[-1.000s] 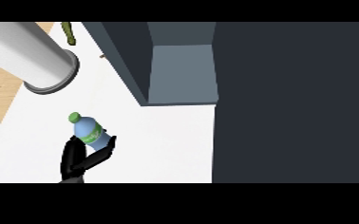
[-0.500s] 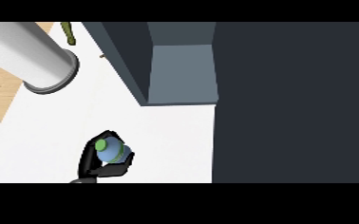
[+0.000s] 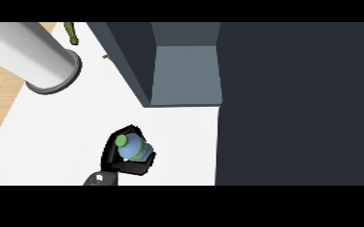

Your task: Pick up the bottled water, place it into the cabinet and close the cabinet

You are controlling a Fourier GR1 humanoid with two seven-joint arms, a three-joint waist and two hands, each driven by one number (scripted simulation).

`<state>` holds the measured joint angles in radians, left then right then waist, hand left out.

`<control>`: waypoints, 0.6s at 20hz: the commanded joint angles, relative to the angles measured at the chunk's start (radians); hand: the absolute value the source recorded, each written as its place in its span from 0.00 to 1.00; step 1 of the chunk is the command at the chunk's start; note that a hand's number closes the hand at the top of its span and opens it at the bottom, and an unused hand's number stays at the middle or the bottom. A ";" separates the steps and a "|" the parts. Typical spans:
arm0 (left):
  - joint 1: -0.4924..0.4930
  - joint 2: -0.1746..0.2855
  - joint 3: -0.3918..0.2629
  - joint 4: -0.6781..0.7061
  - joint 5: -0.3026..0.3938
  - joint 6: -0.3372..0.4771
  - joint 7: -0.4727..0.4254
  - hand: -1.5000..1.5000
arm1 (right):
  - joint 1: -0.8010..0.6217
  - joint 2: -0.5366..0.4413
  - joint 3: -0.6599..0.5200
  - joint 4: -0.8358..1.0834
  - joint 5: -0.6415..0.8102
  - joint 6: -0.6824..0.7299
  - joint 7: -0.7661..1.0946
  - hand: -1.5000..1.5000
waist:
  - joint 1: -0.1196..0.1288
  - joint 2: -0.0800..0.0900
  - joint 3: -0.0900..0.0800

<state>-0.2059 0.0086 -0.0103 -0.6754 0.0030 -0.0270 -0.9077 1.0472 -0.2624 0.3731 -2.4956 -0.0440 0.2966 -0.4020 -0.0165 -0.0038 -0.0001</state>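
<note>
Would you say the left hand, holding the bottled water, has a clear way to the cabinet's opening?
Probably yes: only bare counter lies between the left hand, curled round the bottled water, and the cabinet's opening ahead.

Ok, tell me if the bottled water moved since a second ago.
Yes. The bottled water, in the left hand, has shifted right, toward the cabinet, and slightly lower in view.

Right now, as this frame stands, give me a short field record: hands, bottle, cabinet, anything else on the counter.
left hand: lower left of the view, fingers curled round the bottle
right hand: not in view
bottle: blue plastic water bottle with a green cap, in the left hand, outside the cabinet
cabinet: dark grey cabinet, open, nothing visible in its compartment
counter: white counter top
other: grey cylinder upper left; small green object at the top edge
</note>
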 commanded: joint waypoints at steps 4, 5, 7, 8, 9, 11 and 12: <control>-0.082 -0.008 -0.227 -0.148 0.211 0.139 0.180 1.00 | -0.006 -0.034 -0.065 -0.119 -0.071 -0.004 0.058 0.00 | -0.001 0.002 0.000; -0.009 -0.008 -0.237 -0.243 0.191 0.125 0.227 1.00 | 0.059 -0.021 0.002 -0.168 -0.015 -0.020 0.061 0.00 | 0.005 -0.005 0.000; -0.096 -0.008 -0.341 -0.234 0.276 0.270 0.256 1.00 | 0.010 -0.034 -0.033 -0.132 -0.057 -0.010 0.067 0.00 | -0.006 0.002 -0.001; -0.095 -0.009 -0.327 -0.268 0.263 0.283 0.310 1.00 | -0.005 -0.019 -0.040 -0.064 -0.028 -0.008 0.006 0.00 | -0.001 0.000 0.000; -0.094 -0.009 -0.359 -0.306 0.254 0.303 0.332 1.00 | 0.025 -0.032 -0.045 -0.141 -0.052 -0.014 0.048 0.00 | 0.001 0.000 0.000; -0.192 -0.009 -0.380 -0.258 0.307 0.355 0.395 1.00 | 0.060 -0.044 -0.052 -0.120 -0.053 0.009 -0.010 0.00 | -0.019 0.001 0.000; -0.164 -0.009 -0.431 -0.264 0.321 0.390 0.363 1.00 | 0.097 -0.052 -0.059 -0.145 -0.068 0.010 -0.007 0.00 | -0.020 0.001 -0.001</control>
<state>-0.3283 0.0006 -0.3412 -0.9120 0.2610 0.2555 -0.6048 1.0700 -0.2830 0.3445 -2.4955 -0.0476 0.2955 -0.4377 -0.0261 -0.0036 -0.0005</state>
